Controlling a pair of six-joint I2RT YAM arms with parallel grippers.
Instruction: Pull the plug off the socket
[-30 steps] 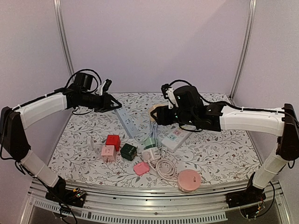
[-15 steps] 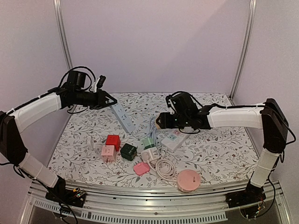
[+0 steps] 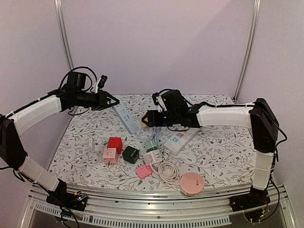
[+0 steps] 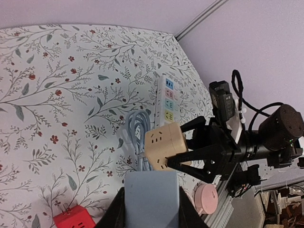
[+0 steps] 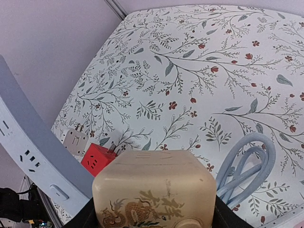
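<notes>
My left gripper (image 3: 111,100) clamps the strip (image 3: 125,117), my right gripper (image 3: 149,119) clamps the cube (image 4: 164,149).

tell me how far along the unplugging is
Done: the left gripper is clamped on one end of the blue-grey power strip, and the right gripper grips the beige cube plug. In hand: the cube sits close by the strip's other end, no longer joined to it. Left: setting the cube down.
</notes>
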